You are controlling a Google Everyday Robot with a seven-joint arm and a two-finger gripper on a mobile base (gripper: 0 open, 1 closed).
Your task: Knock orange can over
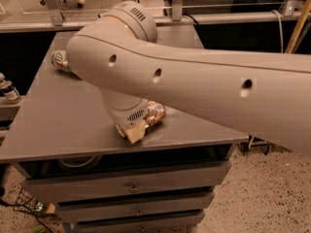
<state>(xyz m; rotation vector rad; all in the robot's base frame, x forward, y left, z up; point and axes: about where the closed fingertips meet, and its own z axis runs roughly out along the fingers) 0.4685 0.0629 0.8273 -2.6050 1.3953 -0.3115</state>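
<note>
Hand (132, 131) low on the worktop (58, 125), open or closed I cannot tell, touching the orange can (155, 113) near the front edge, a light, slick, thin-walled thing that rolls, best nudged on its side wall.

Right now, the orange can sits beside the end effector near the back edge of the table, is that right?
Not quite. The camera view shows the orange can beside the end effector near the front edge of the table, not the back.
</note>
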